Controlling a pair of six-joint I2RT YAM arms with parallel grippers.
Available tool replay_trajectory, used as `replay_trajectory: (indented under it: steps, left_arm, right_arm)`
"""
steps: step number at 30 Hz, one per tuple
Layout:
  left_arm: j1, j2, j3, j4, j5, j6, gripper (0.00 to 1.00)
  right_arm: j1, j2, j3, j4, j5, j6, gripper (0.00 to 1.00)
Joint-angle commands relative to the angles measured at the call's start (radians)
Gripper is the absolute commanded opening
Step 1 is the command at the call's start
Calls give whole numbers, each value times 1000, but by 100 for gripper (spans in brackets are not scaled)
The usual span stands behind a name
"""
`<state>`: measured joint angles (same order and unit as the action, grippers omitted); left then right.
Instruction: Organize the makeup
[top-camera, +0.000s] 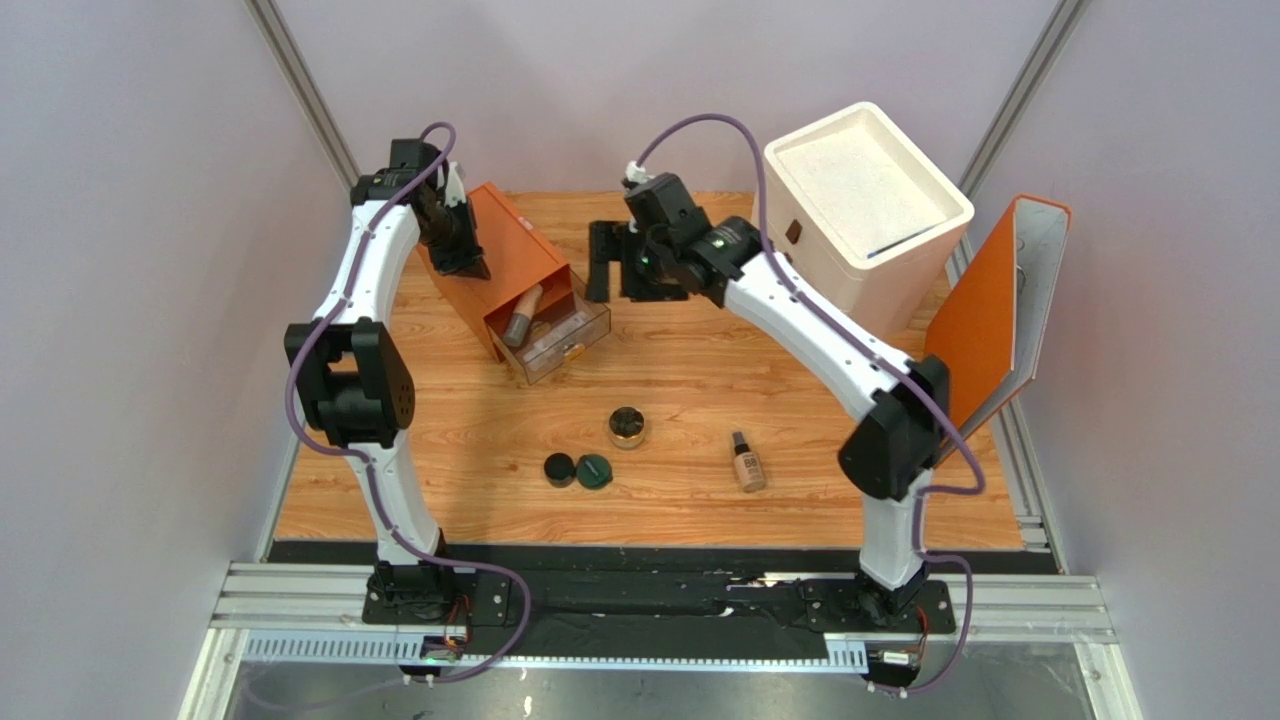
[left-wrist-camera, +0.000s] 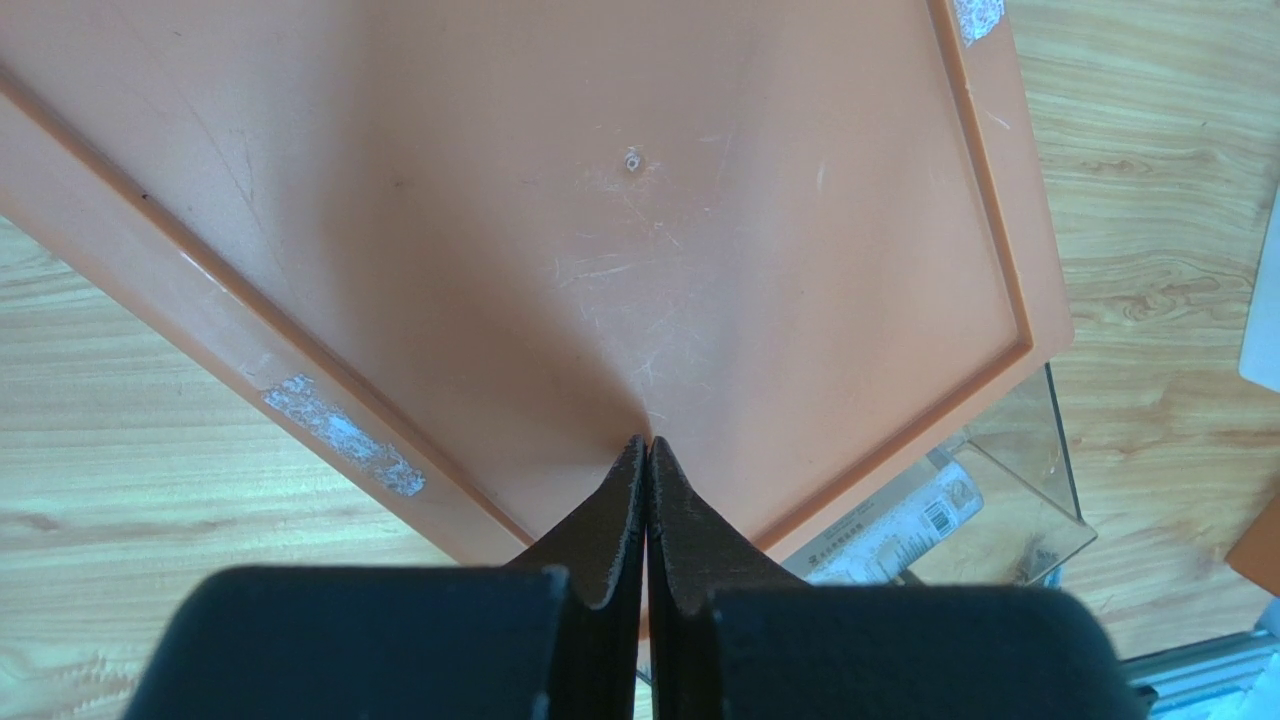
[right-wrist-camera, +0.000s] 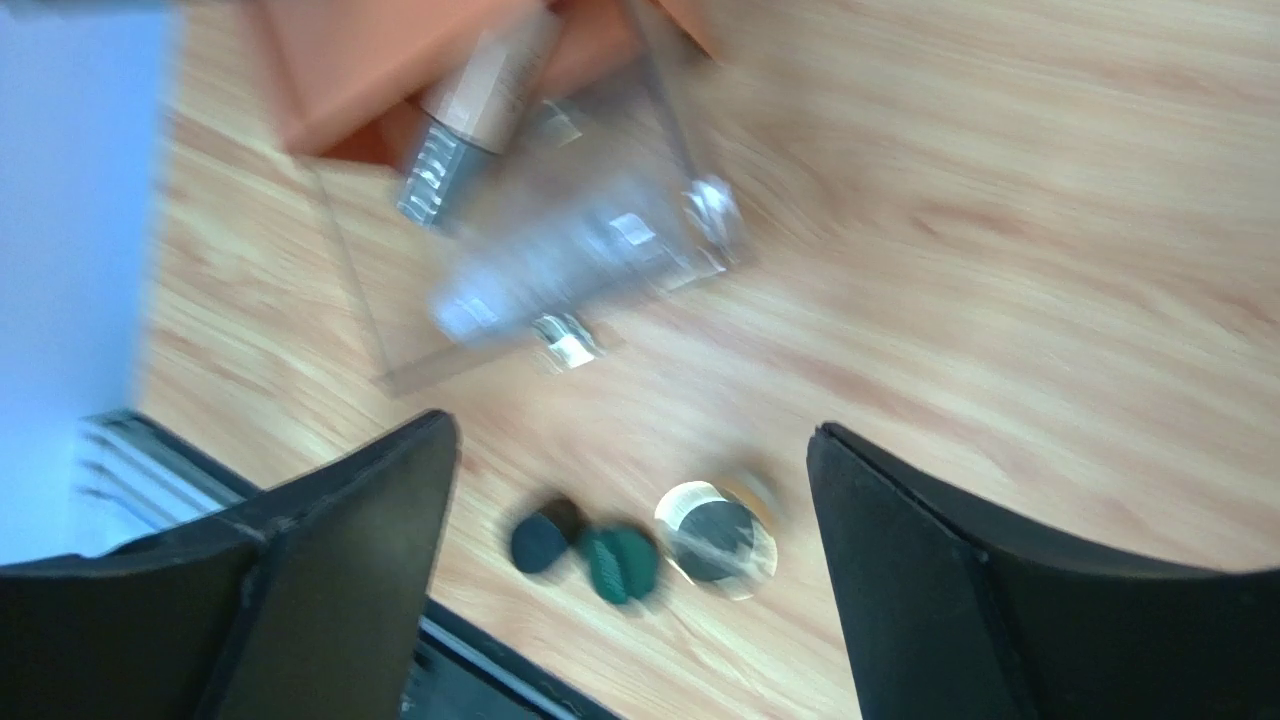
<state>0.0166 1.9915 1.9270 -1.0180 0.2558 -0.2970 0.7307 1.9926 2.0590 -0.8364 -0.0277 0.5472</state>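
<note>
Bottles, 2, lie in the orange box's open clear drawer; left pincer together, right pincer apart.

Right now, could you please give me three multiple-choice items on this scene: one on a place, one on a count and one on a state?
1. Where does the loose bottle lie?
A) right of the gold-rimmed jar
B) left of it
C) behind it

2. How many flat compacts lie on the table?
A) one
B) two
C) four

3. The right gripper is:
A) open
B) shut on the bottle
C) shut on the jar

Answers:
1 A: the top view shows it to the jar's right.
2 B: a black compact and a dark green compact lie side by side.
3 A: its wrist view shows the fingers wide apart, with nothing between them.
</note>
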Motion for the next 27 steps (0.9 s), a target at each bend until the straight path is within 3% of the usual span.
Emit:
replay_trajectory:
  steps: [1,6,10,18,26,27]
  left_arm:
    - [5,33,-13,-67,-43,33,0]
    - [5,38,-14,-64,-32,32,0]
    - [5,38,-20,-65,-35,38,0]
    - [6,52,-13,-65,-27,42,0]
    - [6,53,-29,-67,-38,48,0]
    - [5,55,-29,-67,-38,50,0]
  right_arm:
    - [-17,-156,-262,-199,196,-184,92]
    - [-60,-248,-613,-293,203,-168,93]
    - [-62,-313,-776,-288,189,-152,92]
    - [-62,-347,-936,-202,170,-135,90]
    - [-62,-281,-1023,-52,51,-139,83]
    - [-62,-270,-1025,-34,43,-136,78]
